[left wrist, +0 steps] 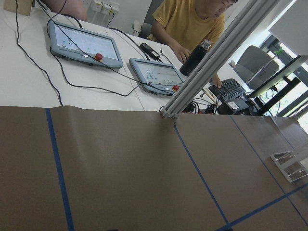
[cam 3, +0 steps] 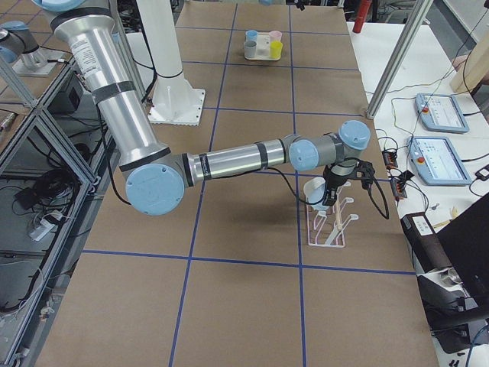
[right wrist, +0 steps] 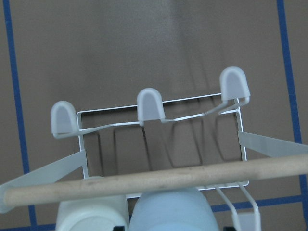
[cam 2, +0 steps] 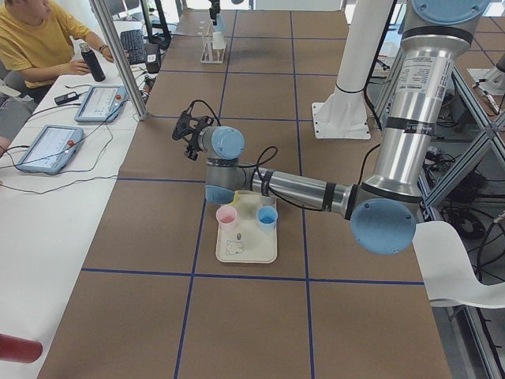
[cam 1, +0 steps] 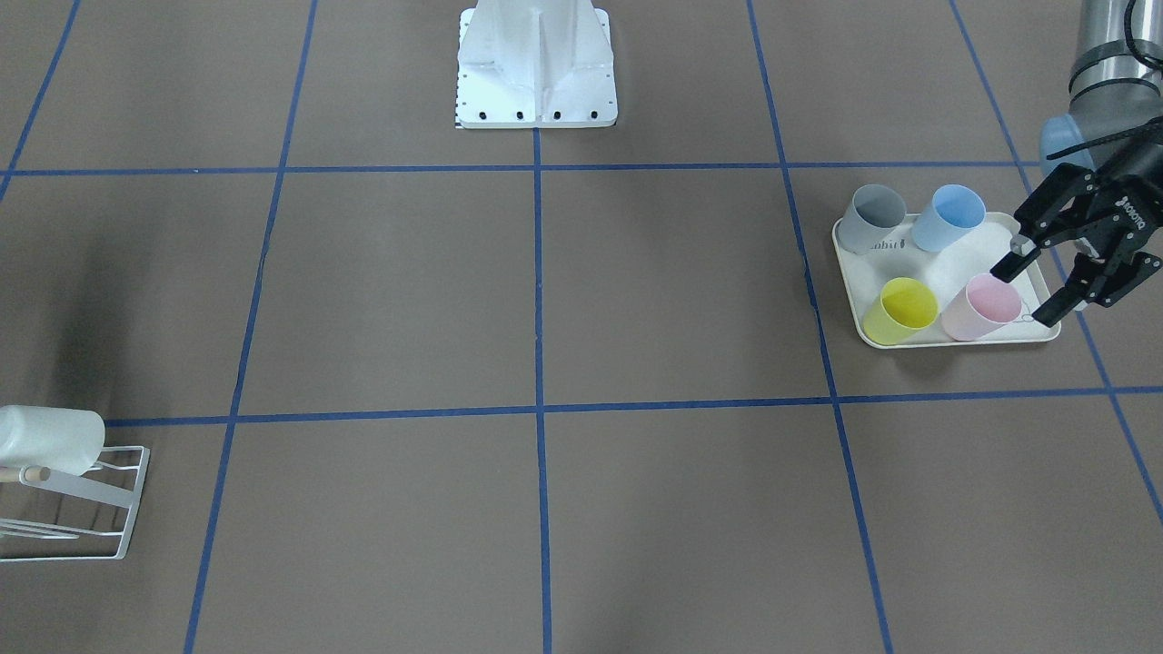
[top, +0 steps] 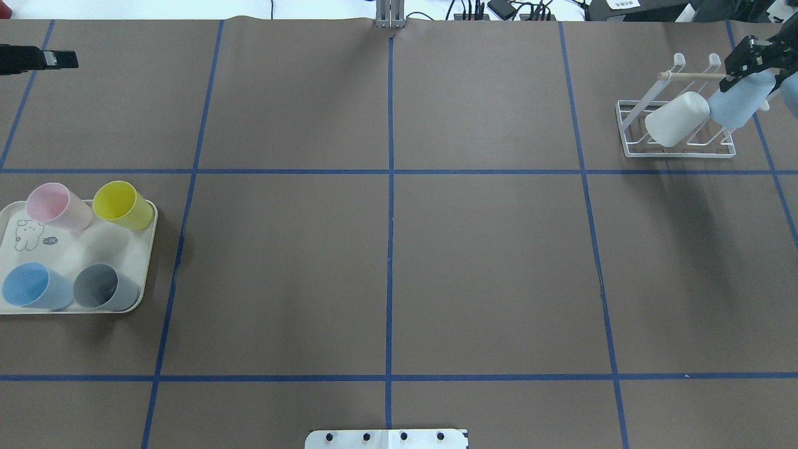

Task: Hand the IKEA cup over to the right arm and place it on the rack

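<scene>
The cup (top: 739,106) is pale blue, smooth plastic. In the overhead view it sits at the far right end of the rack (top: 679,154). The right gripper (top: 747,70) is right on top of it. We think its jaws are closed on the cup's end, though we cannot see the grip well. The cup slants down from the gripper toward the rack, the same way as the white cup (top: 676,118) just beside it. It pokes partly past the rack's edge, so we think the next move is a small push down and in.

In the front view the left gripper (cam 1: 1020,296) is far away, by the tray (cam 1: 945,340). Its jaws are wide open and hold nothing. 4 other cups (cam 1: 909,309) stand on the tray.

In the right wrist view the cup fills the bottom middle. A round wooden bar (right wrist: 159,180) crosses just past it. 3 thin wire prongs (right wrist: 150,103) with round tips stand beyond.

The side views tell us nothing more about the jaws.
</scene>
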You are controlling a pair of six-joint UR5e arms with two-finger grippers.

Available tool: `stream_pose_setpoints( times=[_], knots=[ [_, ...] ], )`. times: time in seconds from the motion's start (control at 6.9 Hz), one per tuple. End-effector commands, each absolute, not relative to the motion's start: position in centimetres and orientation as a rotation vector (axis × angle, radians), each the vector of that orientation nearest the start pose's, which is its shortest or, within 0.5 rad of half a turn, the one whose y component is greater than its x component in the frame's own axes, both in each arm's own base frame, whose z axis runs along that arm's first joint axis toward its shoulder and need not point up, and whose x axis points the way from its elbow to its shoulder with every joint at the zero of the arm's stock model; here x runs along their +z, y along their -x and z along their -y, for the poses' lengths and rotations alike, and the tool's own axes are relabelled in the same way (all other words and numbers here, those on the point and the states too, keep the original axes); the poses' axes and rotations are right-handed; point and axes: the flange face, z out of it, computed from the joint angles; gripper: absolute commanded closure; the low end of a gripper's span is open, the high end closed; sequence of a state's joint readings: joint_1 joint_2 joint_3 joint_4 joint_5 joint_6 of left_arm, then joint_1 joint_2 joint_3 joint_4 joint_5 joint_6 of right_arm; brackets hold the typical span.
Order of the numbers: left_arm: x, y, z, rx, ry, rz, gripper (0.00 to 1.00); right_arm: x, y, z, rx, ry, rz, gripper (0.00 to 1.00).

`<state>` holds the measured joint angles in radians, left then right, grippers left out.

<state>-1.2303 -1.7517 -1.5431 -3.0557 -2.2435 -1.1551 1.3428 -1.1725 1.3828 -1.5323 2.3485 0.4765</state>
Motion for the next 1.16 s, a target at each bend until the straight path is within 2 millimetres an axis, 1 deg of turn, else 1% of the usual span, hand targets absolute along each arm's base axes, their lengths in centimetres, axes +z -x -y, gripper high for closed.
stream_pose_setpoints(
  times=[0.0, 0.14, 0.29, 0.58, 0.72, 0.87, 1.01],
  knots=[
    [41.6, -11.0, 52.7, -0.077, -0.789, -1.419, 0.22, 52.3, 10.2, 66.1, 0.115, 0.042, 0.811, 1.0],
    [41.5, -11.1, 52.7, -0.076, -0.791, -1.42, 0.22, 52.6, 10.2, 66.1, 0.118, 0.046, 0.81, 0.67],
    [41.5, -11.0, 52.7, -0.076, -0.791, -1.42, 0.22, 52.5, 10.2, 66.1, 0.121, 0.045, 0.811, 0.01],
    [41.4, -11.1, 52.8, -0.074, -0.791, -1.421, 0.22, 52.4, 10.3, 66.1, 0.12, 0.045, 0.814, 0.0],
    [41.6, -10.7, 53.1, -0.09, -0.783, -1.408, 0.22, 51.6, 9.9, 66.1, 0.119, 0.029, 0.821, 0.0],
    [42.1, -10.6, 53.2, -0.073, -0.796, -1.385, 0.22, 49.1, 9.8, 65.8, 0.104, -0.013, 0.84, 0.0],
    [43.0, -9.6, 53.9, -0.001, -0.869, -1.274, 0.22, 46.4, 9.6, 64.8, 0.15, -0.032, 0.86, 0.0]
  ],
)
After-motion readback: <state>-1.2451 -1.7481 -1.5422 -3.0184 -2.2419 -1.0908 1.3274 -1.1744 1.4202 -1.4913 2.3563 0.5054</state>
